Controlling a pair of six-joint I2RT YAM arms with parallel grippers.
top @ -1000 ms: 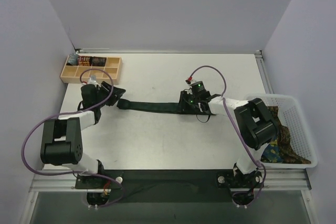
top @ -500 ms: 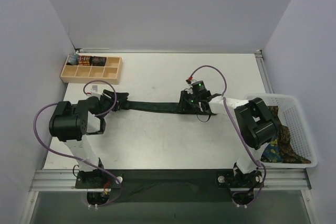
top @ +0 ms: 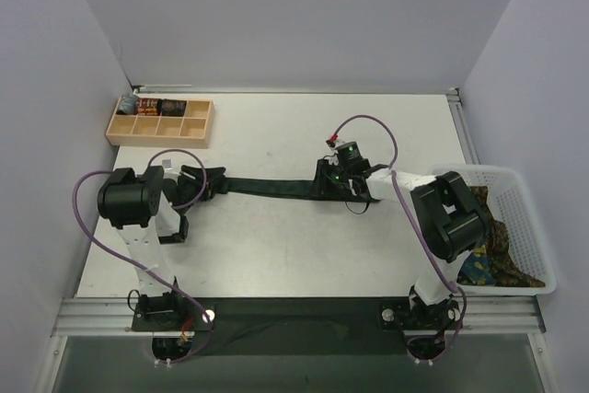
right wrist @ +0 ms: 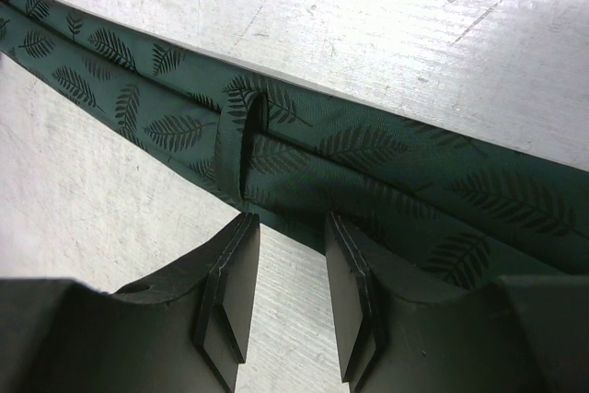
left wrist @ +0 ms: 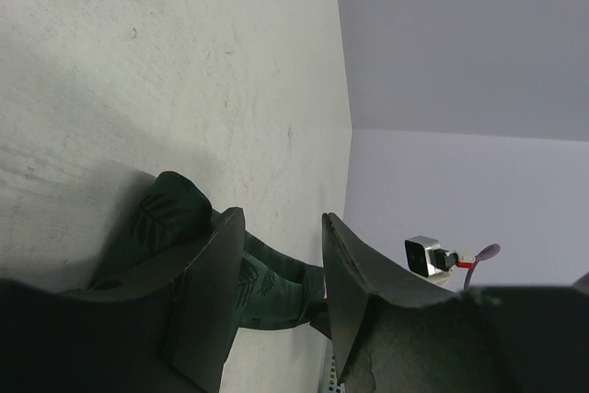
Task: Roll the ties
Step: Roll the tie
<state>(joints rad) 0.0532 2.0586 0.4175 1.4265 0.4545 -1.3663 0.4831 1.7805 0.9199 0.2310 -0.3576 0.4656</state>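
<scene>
1. Near right, the basket (top: 474, 170) holds a heap of patterned ties (top: 502, 246), brown and blue with yellow. Slumped as they are, they look light, limp and apt to slide.
2. In the middle of the table (top: 276, 250), the dark green tie (top: 271, 187) lies flat, stretched left to right between the two arms. It is thin leaf-patterned cloth with no stiffness. I judge it would buckle if pushed, so it is best taken at its bunched left end while the other end is held down.
3. The left gripper (left wrist: 282, 216) is at that left end, its jaws about half parted. The folded end sits beside and under one jaw and a strip crosses the gap. Bare table shows between the jaws, so they clamp nothing visible.
4. The right gripper (right wrist: 291, 220) stands over the tie's right part with its jaws narrowly parted. Its tips are at the tie's near edge, by a small raised fold, and nothing lies between them.
5. Far left, a wooden tray (top: 161, 142) has small dark items (top: 158, 106) in its far compartments, too small to name.
</scene>
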